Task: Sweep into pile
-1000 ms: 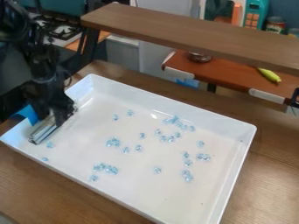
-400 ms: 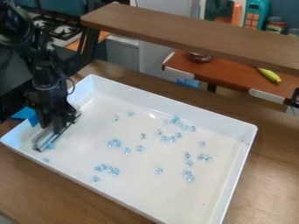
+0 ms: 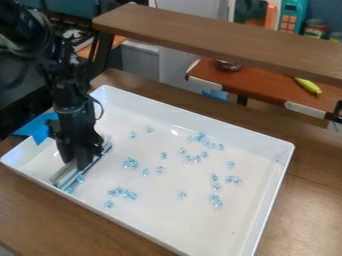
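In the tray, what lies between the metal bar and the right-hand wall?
Small blue bits lie scattered, some single, some clustered, between the bar and the right-hand wall, as the camera view shows.

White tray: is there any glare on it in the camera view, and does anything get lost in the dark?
Camera view: a small bright glint by the far wall of the white tray, just beyond the blue bits; camera view: the black arm blends into the dark background at upper left, its outline hard to follow there.
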You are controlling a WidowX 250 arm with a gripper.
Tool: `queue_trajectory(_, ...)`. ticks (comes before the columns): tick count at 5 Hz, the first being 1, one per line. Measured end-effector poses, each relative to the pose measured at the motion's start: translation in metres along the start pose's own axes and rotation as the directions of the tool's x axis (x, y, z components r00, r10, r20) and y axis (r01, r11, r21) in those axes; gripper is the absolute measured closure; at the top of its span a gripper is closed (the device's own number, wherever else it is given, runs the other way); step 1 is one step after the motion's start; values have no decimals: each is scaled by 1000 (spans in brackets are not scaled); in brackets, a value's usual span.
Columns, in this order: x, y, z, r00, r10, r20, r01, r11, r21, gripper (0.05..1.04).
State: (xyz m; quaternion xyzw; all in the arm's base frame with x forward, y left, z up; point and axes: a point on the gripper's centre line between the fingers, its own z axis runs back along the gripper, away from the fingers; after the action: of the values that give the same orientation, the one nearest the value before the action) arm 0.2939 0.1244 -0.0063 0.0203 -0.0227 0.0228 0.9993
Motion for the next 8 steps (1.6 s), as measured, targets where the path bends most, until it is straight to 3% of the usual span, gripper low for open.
queue_trajectory(2, 2, -36, -5, 999, -17, 33, 16, 1000, 25, 731)
queue_trajectory(4, 8, -84, -5, 999, -12, 53, 11, 1000, 21, 732)
queue_trajectory(7, 1, -194, 1, 999, -40, 13, 41, 997, -71, 732)
queue_trajectory(8, -2, -241, 8, 998, -56, 21, 58, 991, -119, 732)
